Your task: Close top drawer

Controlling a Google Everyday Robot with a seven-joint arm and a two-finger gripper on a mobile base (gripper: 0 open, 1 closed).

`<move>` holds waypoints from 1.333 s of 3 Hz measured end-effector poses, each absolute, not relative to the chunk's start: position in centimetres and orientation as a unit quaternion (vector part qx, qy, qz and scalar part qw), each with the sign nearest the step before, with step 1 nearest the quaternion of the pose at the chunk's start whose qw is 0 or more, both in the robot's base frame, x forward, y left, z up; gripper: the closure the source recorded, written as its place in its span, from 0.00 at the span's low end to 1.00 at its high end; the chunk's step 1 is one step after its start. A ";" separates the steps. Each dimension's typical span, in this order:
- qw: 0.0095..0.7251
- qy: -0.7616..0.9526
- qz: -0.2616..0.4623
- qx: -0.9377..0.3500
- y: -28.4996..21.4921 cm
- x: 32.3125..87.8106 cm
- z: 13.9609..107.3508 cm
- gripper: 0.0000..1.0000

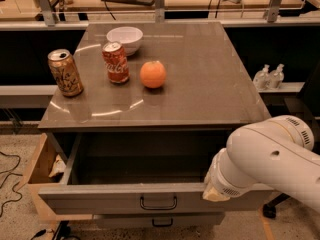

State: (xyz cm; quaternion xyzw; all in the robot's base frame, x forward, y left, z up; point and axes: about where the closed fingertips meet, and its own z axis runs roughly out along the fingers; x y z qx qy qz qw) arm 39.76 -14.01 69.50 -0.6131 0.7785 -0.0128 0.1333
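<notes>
The top drawer (110, 200) is a wide grey drawer standing open under the counter, with a dark loop handle (158, 203) at the middle of its front panel. Its grey inside looks bare. My white arm (265, 159) reaches in from the right and its end rests against the right part of the drawer's front edge. The gripper (214, 194) is at that edge, mostly hidden behind the arm's wrist. A shorter drawer front (162, 220) with a similar handle sits just below.
On the counter (200, 84) stand a gold can (65, 72), a red cola can (115, 62), an orange (152, 74) and a white bowl (125, 38). A cardboard box (40, 166) sits on the floor left. Two small bottles (267, 76) stand on a right shelf.
</notes>
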 end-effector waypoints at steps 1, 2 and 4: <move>0.140 0.782 -0.021 -0.607 -15.6 41.1 70.6 1.00; 0.140 0.782 -0.021 -0.607 -15.7 41.1 70.6 1.00; 0.147 0.788 -0.033 -0.596 -18.2 42.5 72.3 1.00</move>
